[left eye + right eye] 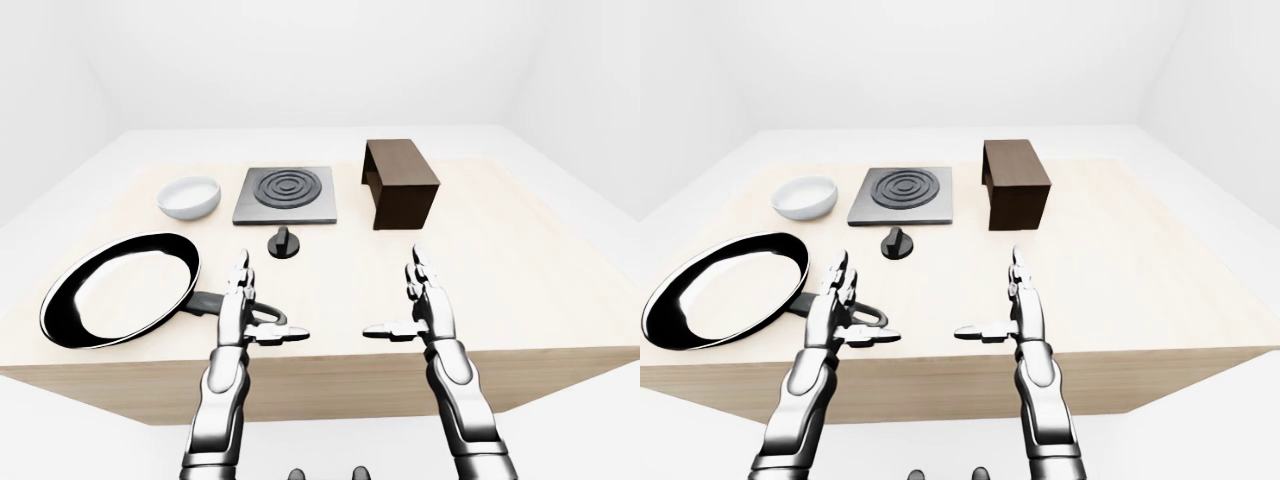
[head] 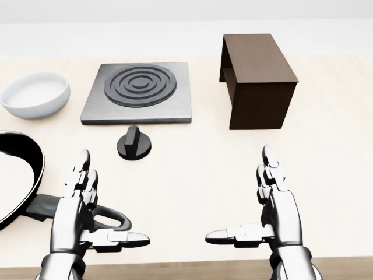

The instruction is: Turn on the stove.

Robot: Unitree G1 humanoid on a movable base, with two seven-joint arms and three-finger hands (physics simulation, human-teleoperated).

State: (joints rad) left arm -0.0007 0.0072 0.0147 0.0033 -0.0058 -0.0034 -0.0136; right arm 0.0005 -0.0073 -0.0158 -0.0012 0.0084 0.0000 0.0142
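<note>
The stove is a grey square plate with dark concentric rings, lying at the upper middle of the head view. Its black knob stands on the table just below the plate, with its ridge pointing up the picture. My left hand is open, fingers straight and thumb out to the right, lower left of the knob and apart from it. My right hand mirrors it, open with nothing in it, well to the lower right of the knob.
A black frying pan lies at the left, with its handle reaching under my left hand. A white bowl sits left of the stove and a brown open-sided box to its right. The wooden table ends just below my hands.
</note>
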